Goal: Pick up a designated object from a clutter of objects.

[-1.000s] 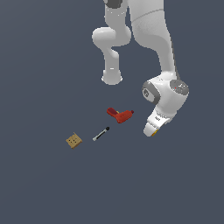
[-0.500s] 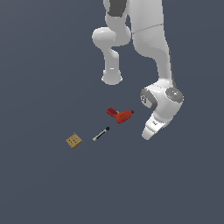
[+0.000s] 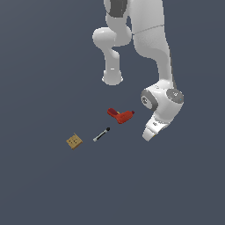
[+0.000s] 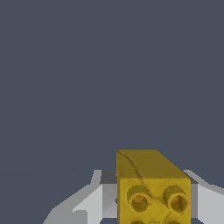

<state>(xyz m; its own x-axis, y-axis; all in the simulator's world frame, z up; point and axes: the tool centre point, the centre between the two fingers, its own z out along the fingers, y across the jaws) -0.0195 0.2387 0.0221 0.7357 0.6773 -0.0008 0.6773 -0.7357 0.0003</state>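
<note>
the wrist view sits closest to the action. a small yellow block (image 4: 153, 188) with round studs on its facing side fills the space between the two pale fingers (image 4: 94, 203) of the tool (image 4: 151, 205). the fingers stand either side of it, one at each flank, but the lower edge of the picture cuts off the contact, so i cannot tell whether the tool is clenched on the block or merely straddling it. beyond the block there is only plain dark grey counter (image 4: 109, 65).

in the exterior view the tool (image 3: 150, 134) hangs low at the exterior view's right, tip just above the counter (image 3: 44, 189). only a sliver of the block is visible here; the tool hides the rest.

farther off, toward the exterior view's left, lie the other pieces: a red l-shaped tool (image 3: 121, 115) nearest the arm, then a thin black-and-white stick (image 3: 101, 134), then a flat tan dotted square (image 3: 74, 141), each apart from the others and from the block.

judging the risks: the block is tiny, so a grip that is off centre could squeeze it out sideways or let it twist between the fingers. lifting before the fingers are firmly closed would leave it on the counter. a quick rise might also shake a shallow hold loose.
</note>
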